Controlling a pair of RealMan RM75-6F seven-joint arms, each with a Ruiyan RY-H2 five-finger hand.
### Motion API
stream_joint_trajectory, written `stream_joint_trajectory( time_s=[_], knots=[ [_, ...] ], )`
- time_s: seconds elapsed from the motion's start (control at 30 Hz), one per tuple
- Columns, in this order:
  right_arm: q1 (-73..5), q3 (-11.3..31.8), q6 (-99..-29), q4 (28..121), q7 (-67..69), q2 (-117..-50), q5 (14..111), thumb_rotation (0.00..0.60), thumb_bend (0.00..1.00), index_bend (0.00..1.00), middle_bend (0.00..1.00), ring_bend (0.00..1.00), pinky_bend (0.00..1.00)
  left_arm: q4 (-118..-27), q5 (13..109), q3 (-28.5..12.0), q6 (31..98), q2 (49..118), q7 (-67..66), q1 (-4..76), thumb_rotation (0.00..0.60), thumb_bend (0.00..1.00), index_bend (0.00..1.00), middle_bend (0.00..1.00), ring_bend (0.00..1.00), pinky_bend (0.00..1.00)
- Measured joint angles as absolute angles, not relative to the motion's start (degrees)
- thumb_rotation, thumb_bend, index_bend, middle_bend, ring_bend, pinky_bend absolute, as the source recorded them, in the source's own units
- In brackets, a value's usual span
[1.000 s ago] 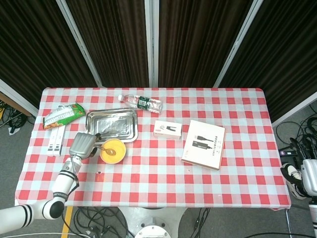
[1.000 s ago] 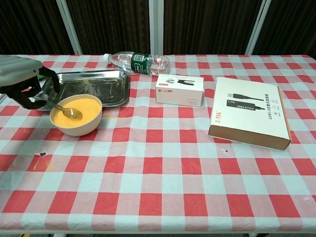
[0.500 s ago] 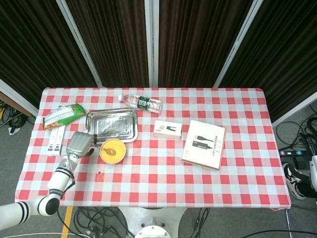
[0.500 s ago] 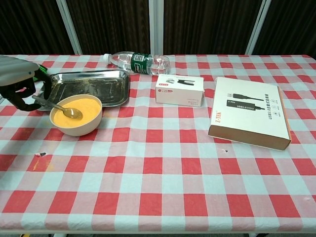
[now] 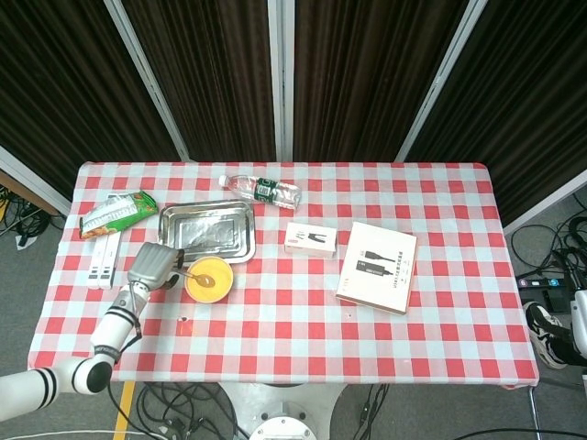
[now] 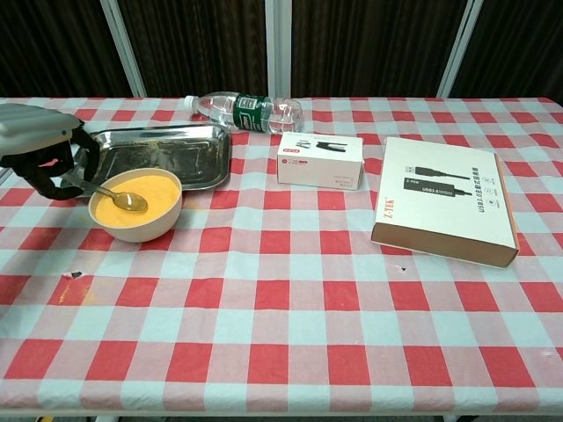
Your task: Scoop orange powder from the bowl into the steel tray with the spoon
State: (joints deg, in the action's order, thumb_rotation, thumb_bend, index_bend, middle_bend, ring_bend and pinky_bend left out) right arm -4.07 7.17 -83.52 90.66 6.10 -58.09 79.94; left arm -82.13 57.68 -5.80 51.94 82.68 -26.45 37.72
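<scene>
A cream bowl (image 6: 141, 227) of orange powder (image 6: 154, 192) stands at the table's left, just in front of the empty steel tray (image 6: 158, 154). A metal spoon (image 6: 110, 193) lies with its scoop on the powder and its handle pointing left over the rim. My left hand (image 6: 37, 148) is left of the bowl, fingers curled around the handle's end. The head view shows the same hand (image 5: 151, 265), bowl (image 5: 223, 286) and tray (image 5: 207, 231). Only a sliver of my right hand (image 5: 581, 332) shows past the table's right edge; its fingers are hidden.
A water bottle (image 6: 251, 112) lies behind the tray. A small white box (image 6: 319, 161) and a larger cable box (image 6: 444, 200) sit centre and right. A snack bag (image 5: 115, 213) and white packs (image 5: 104, 261) lie at the far left. Orange specks (image 6: 75, 286) mark the cloth.
My left hand has barely moved at the spoon handle; the scoop stays on the powder. My right hand has slid further out of the head view's right edge.
</scene>
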Motion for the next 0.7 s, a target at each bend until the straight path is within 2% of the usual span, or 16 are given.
stream_joint_trajectory(
  time_s=[0.7],
  knots=[
    [-4.1,7.2,-83.3,90.5,6.0,-58.2,79.9,0.6,0.15,0.09,0.22,0.03,0.12,-82.1,56.8,-5.3,52.9,82.5,-26.9,38.4,0.6,0.42,0.65,0.99,0.96,1.0]
  ],
)
